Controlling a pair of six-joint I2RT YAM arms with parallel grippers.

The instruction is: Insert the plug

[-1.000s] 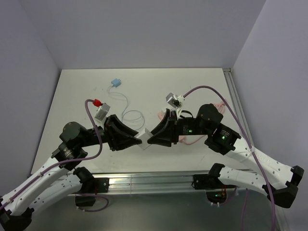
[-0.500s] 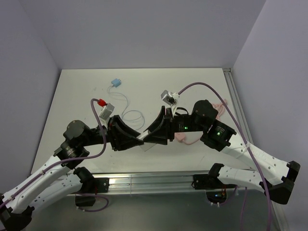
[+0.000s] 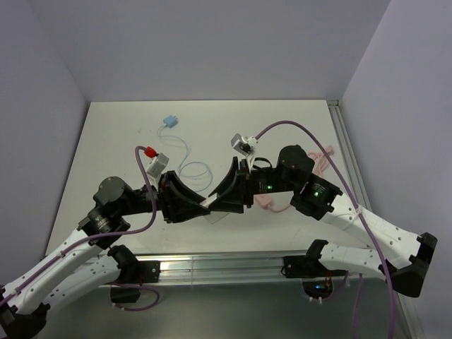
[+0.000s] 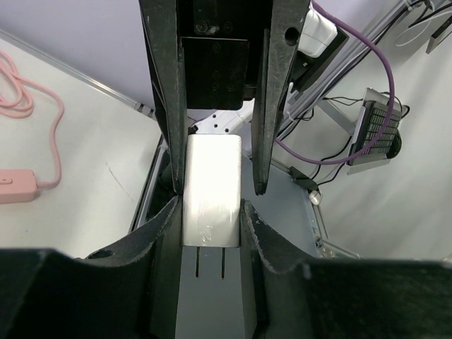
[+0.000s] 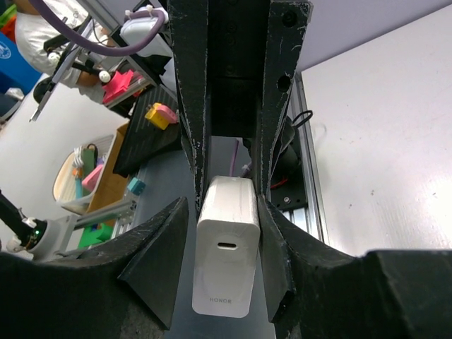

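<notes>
A white charger block [image 3: 210, 204] hangs above the table's near middle, between both grippers. My left gripper [image 4: 210, 205] is shut on it, its two prongs [image 4: 210, 263] pointing back at the wrist. My right gripper [image 5: 224, 205] faces it from the other side. Its jaws straddle the charger [image 5: 226, 261], whose port end faces this camera. One finger touches it and the other stands a little off. A pink cable [image 3: 270, 202] with its plug end [image 4: 13, 188] lies on the table, partly hidden under the right arm.
A blue plug [image 3: 169, 121] with a thin white cable [image 3: 194, 169] lies at the back left of the white table [image 3: 120, 141]. A metal rail [image 3: 346, 148] runs along the right edge and another [image 3: 226, 265] along the front.
My right gripper has moved left towards the left gripper, and its jaws now stand around the charger. The left gripper has shifted slightly right, still holding the charger.
</notes>
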